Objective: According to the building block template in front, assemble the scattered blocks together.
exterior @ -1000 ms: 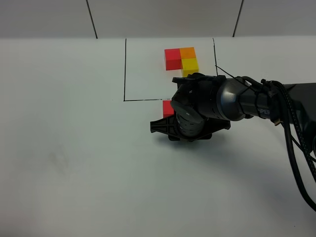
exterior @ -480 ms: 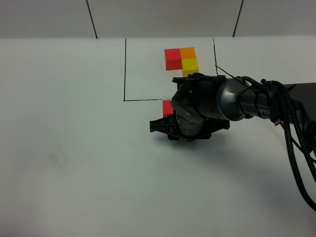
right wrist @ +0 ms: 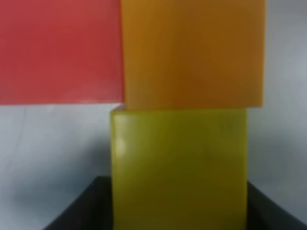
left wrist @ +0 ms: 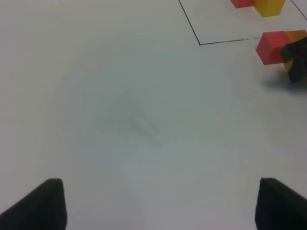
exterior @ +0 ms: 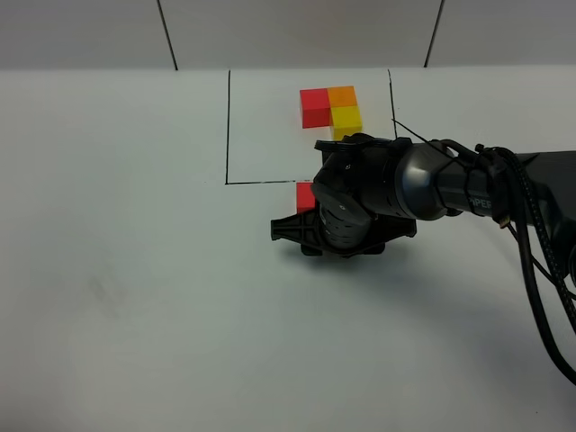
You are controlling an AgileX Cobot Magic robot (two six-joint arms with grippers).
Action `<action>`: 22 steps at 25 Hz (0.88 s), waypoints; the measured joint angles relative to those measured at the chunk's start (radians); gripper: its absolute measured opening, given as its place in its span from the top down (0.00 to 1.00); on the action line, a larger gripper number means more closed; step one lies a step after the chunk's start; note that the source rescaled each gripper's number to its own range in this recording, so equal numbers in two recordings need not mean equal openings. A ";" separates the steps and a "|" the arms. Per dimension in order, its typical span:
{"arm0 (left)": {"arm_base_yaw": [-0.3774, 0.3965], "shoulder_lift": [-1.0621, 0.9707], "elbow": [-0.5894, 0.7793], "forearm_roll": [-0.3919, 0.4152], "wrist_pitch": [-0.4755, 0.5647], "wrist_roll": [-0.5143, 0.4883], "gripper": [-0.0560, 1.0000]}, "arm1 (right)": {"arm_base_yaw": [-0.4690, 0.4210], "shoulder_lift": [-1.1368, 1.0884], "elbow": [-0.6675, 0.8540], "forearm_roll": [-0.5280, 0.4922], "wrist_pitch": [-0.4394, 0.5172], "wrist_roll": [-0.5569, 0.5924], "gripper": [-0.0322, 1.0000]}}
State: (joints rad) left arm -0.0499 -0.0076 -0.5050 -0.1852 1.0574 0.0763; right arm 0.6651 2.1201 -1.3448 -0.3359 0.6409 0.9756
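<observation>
Now, scattered blocks: 3 loose cubes lie on the white counter [exterior: 135, 297] just outside the near line of the black drawn rectangle [exterior: 228, 126].
Red cube [exterior: 306, 195]: only partly seen from the high camera, peeking out beside the right arm [exterior: 432, 191], just below the rectangle's near line.
Orange cube [right wrist: 192, 52]: side by side with the red cube and touching it, as the right wrist view shows.
Yellow cube [right wrist: 180, 167]: pressed against the orange cube's face, so the 3 form an L.
Template [exterior: 331, 109]: an L of 3 joined cubes, red, orange and yellow, inside the rectangle, near its far right part and apart from the loose cubes.
Right pincer [exterior: 310, 236]: down at the counter over the loose cubes; the yellow cube fills the space in front of its camera, and the dark fingertips show on either side of it, but I cannot tell whether it grips or has let go.
Left pincer [left wrist: 158, 203]: released, its 2 dark fingertips [left wrist: 41, 203] standing wide apart over bare counter, well away from the cubes, nothing between them.
Backdrop: a pale wall [exterior: 297, 31] with 2 dark seams rises behind the counter.
</observation>
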 joint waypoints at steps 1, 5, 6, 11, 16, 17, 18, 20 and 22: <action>0.000 0.000 0.000 0.000 0.000 0.000 0.25 | 0.000 0.000 0.000 0.004 -0.002 -0.005 0.81; 0.000 0.000 0.000 0.000 0.000 0.000 0.25 | 0.000 0.000 0.000 0.016 -0.006 -0.024 0.69; 0.000 0.000 0.000 0.000 0.000 0.000 0.25 | 0.000 0.000 0.000 0.020 -0.006 -0.026 0.65; 0.000 0.000 0.000 0.000 0.000 0.000 0.25 | 0.000 -0.007 0.001 0.041 -0.010 -0.051 0.28; 0.000 0.000 0.000 0.000 0.000 0.000 0.25 | 0.000 -0.069 0.001 0.083 -0.020 -0.103 0.02; 0.000 0.000 0.000 0.000 0.000 0.000 0.25 | 0.000 -0.086 0.001 0.101 -0.021 -0.127 0.01; 0.000 0.000 0.000 0.000 0.000 0.000 0.25 | 0.000 -0.099 0.001 0.126 -0.021 -0.157 0.01; 0.000 0.000 0.000 0.000 0.000 0.000 0.25 | -0.007 -0.134 0.001 0.179 -0.020 -0.225 0.00; 0.000 0.000 0.000 0.000 0.000 0.000 0.25 | -0.024 -0.171 0.003 0.236 -0.020 -0.306 0.00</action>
State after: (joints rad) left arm -0.0499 -0.0076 -0.5050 -0.1852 1.0574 0.0763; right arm 0.6411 1.9494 -1.3417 -0.0998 0.6210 0.6699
